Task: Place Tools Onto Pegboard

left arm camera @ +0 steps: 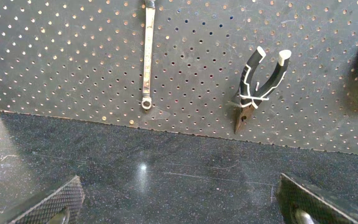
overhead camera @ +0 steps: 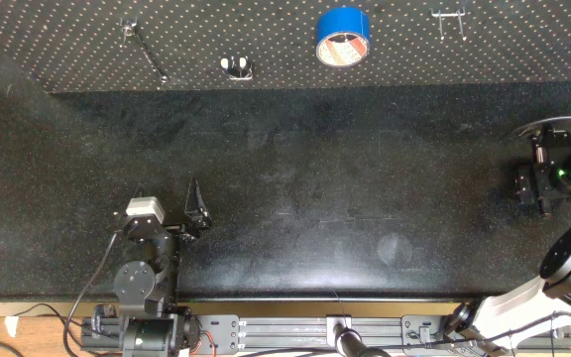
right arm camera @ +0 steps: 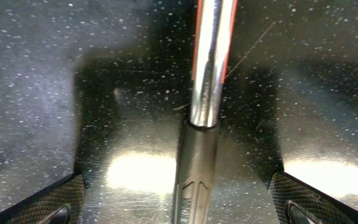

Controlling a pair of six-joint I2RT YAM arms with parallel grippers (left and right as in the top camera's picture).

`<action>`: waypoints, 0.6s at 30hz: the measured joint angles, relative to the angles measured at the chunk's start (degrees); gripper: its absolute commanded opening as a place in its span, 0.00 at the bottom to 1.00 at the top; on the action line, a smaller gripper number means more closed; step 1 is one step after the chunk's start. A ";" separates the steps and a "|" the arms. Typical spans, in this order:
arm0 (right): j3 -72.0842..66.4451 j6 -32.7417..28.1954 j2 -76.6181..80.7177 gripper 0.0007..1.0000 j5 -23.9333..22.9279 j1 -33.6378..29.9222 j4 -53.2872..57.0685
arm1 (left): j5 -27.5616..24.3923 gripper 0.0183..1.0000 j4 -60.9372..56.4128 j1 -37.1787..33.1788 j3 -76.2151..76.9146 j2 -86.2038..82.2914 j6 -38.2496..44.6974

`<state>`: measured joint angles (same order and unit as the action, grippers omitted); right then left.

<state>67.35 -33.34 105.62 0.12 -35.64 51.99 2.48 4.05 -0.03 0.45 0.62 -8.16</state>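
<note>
Although done with wrench, pliers and tape roll on pegboard, not yet gripped by wide-open, empty right gripper: chrome-shafted tool on tabletop between its jaws; left gripper likewise open, empty.

Two bright glare patches are reflected on the glossy worktop; the chrome tool shaft is rendered blurred and flanked by dark shadows.

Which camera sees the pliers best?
The left wrist view: the pliers hang on the pegboard facing it, handles up, tip down. The top view looks down on them, so just their handle ends show, small.
</note>
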 measured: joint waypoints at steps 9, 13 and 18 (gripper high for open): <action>-0.50 -0.44 -0.15 0.08 -0.87 0.00 -1.29 | 0.00 1.00 0.02 0.00 0.00 0.00 0.00; -0.66 -0.42 -0.33 0.08 -1.09 0.02 -1.51 | 0.02 1.00 0.00 0.00 0.00 0.00 0.00; -3.78 6.75 -10.12 0.07 4.59 2.12 -6.40 | 0.02 1.00 0.00 0.00 0.00 0.00 0.00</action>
<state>63.57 -26.59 95.50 4.71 -33.52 45.58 2.50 4.05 -0.03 0.45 0.62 -8.16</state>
